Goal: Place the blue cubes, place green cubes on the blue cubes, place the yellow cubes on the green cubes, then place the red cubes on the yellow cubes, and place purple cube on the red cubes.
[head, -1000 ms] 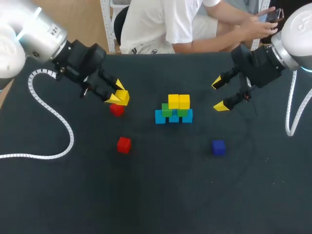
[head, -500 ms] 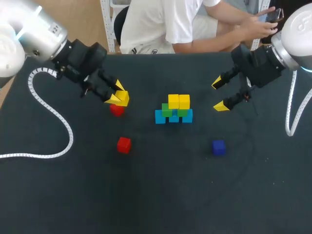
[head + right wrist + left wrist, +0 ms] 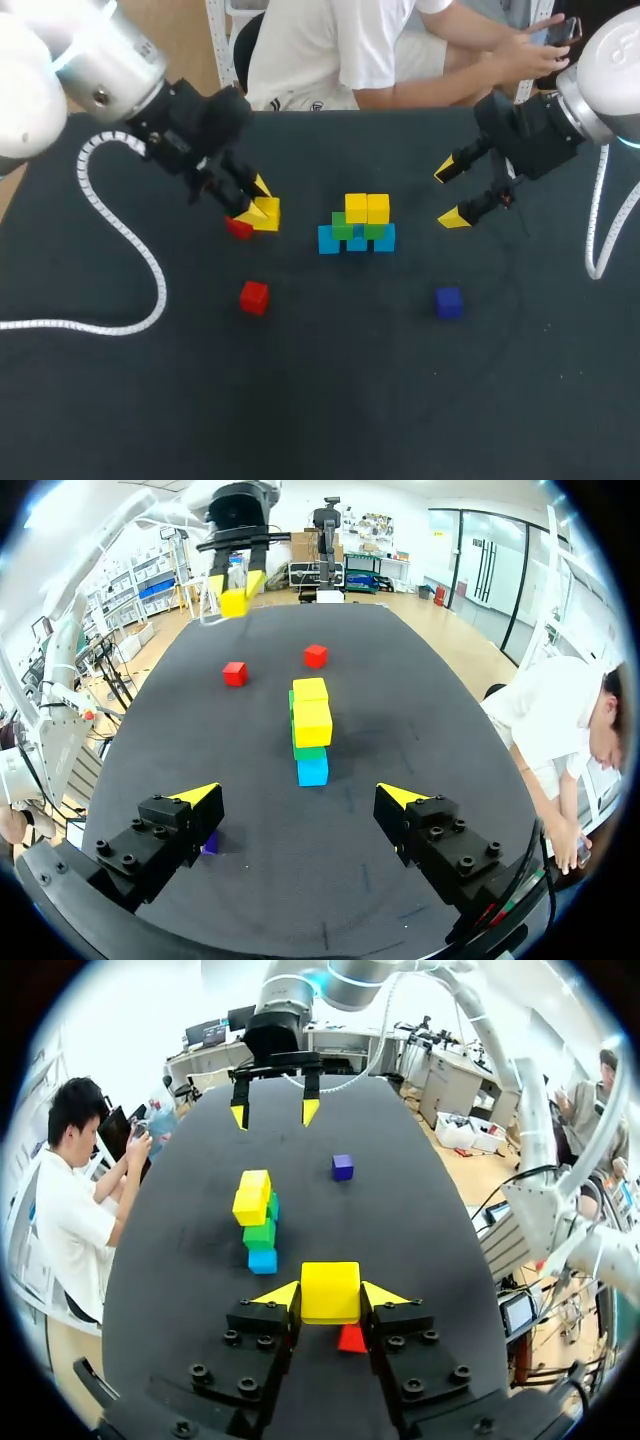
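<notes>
**Left gripper** point(image 3: 258, 208), upper left of centre in the head view, is clamping a carried yellow cube point(image 3: 267, 213). The left wrist view is showing its fingers point(image 3: 283, 1293) pressing on the cube from both sides, parted only by the cube's width. One red cube point(image 3: 238, 228) is lying on the table point(image 3: 350, 400) just under the tips; whether it is touching the carried cube cannot be told. A second red cube point(image 3: 254, 297) is sitting lower in the frame, left of centre, apart from everything else.

**Right gripper** point(image 3: 449, 194), upper right, is hanging with its fingers spread wide and nothing between them.

**Progress.** The stack point(image 3: 357, 228) at the centre is showing a bottom row of blue cubes point(image 3: 329, 240), green cubes point(image 3: 343, 227) resting on them, and two placed yellow cubes point(image 3: 367, 208) side by side on top. The blue and green layers therefore appear done, and the yellow layer appears to be under way. Both red cubes and the purple cube point(image 3: 448, 302), right of centre and lower, are not yet stacked.

**Position.** The stack is standing to the right of the left gripper, near but apart, between the two grippers. In the left wrist view it is lying ahead of the fingers, so the carried cube is not yet over it.
</notes>
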Controlling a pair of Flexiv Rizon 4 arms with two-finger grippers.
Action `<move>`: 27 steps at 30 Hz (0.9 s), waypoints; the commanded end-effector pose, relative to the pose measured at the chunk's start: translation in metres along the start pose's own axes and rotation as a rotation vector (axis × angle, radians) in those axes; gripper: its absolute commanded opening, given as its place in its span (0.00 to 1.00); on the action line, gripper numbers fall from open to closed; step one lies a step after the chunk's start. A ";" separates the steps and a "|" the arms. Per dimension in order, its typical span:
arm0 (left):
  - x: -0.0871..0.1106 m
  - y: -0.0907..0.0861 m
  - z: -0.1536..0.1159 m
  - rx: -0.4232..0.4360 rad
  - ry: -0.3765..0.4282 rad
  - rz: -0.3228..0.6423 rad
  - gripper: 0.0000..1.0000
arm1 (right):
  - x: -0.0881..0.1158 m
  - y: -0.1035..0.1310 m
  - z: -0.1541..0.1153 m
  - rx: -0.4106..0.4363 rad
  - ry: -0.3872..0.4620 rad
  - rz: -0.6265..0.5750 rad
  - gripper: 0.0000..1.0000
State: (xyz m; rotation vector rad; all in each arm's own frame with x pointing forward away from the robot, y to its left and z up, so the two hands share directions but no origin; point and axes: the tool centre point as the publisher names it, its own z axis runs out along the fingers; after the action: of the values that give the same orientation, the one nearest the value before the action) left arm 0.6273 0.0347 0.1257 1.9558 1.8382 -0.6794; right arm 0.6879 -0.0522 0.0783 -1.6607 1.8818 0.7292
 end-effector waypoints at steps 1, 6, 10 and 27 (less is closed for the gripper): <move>-0.003 -0.006 0.009 -0.029 0.012 -0.019 0.00 | 0.000 0.000 0.000 0.001 -0.002 -0.001 1.00; -0.002 -0.008 0.013 -0.046 -0.001 -0.019 0.00 | 0.000 0.000 0.000 0.001 -0.002 -0.001 1.00; -0.006 -0.006 0.019 -0.027 -0.008 0.007 0.00 | 0.000 0.000 0.000 0.001 -0.002 -0.001 1.00; -0.006 -0.006 0.020 -0.023 -0.012 0.021 0.00 | 0.000 0.000 0.000 0.001 -0.002 -0.001 1.00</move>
State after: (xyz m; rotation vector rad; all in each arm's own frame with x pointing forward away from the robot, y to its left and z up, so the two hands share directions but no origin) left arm 0.6180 0.0190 0.1129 1.9444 1.8065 -0.6581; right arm 0.6879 -0.0522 0.0783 -1.6606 1.8818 0.7292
